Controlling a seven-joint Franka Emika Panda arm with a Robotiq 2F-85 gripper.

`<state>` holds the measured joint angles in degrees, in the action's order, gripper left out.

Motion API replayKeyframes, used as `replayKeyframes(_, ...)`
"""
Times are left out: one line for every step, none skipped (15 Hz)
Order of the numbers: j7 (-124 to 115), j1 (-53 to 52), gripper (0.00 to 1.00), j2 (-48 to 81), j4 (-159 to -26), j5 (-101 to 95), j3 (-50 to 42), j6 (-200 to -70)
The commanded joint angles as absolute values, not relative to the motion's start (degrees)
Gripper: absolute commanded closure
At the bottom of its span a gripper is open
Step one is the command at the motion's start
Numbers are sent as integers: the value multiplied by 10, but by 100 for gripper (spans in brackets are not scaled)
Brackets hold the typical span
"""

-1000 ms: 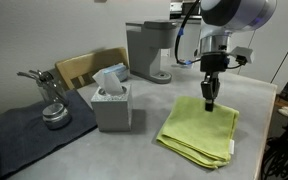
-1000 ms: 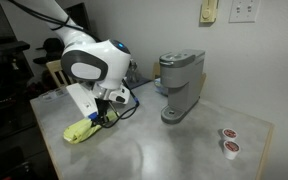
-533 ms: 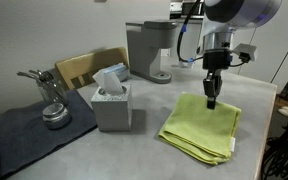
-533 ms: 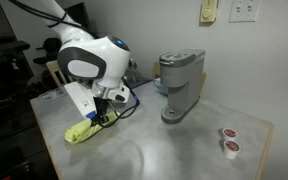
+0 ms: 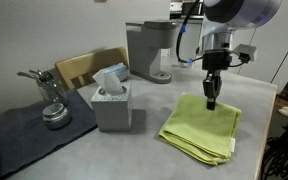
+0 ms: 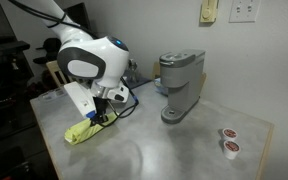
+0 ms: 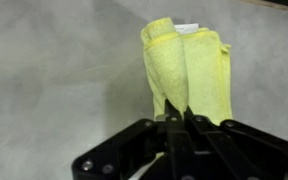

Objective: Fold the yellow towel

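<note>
The yellow towel [image 5: 202,130] lies in folded flat layers on the grey table, to the right of the tissue box. It also shows in an exterior view [image 6: 81,131] under the arm. My gripper [image 5: 211,102] slants down at the towel's far edge. In the wrist view the fingers [image 7: 171,125] are closed together, and my gripper [image 7: 179,118] pinches a raised fold of the towel [image 7: 189,65], which stretches away from the jaws. In an exterior view my gripper [image 6: 102,117] is low over the cloth.
A grey tissue box [image 5: 112,105] stands left of the towel. A coffee maker [image 5: 149,50] stands behind it, also seen in an exterior view [image 6: 179,85]. A dark grey mat [image 5: 24,135] holds metal items [image 5: 49,100]. Two coffee pods [image 6: 229,141] sit near the table edge.
My gripper has shifted slightly up with the towel's edge, and the towel has moved a little with it. Nothing has moved in the last half second.
</note>
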<state>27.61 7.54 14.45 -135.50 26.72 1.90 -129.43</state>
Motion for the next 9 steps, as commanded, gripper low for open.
replayKeyframes(285,89,99,139,-1363,263,7,-1296)
replayKeyframes(286,92,99,138,-1363,263,2,-1296)
replayKeyframes(286,94,99,137,-1364,263,-2,-1297)
replayKeyframes(286,97,99,136,-1364,263,-6,-1297)
replayKeyframes(286,99,99,135,-1364,262,-10,-1297)
replayKeyframes(285,102,99,136,-1363,261,-14,-1297)
replayKeyframes(285,104,99,136,-1362,261,-16,-1296)
replayKeyframes(284,105,99,136,-1361,260,-18,-1297)
replayKeyframes(283,107,99,136,-1361,260,-20,-1297)
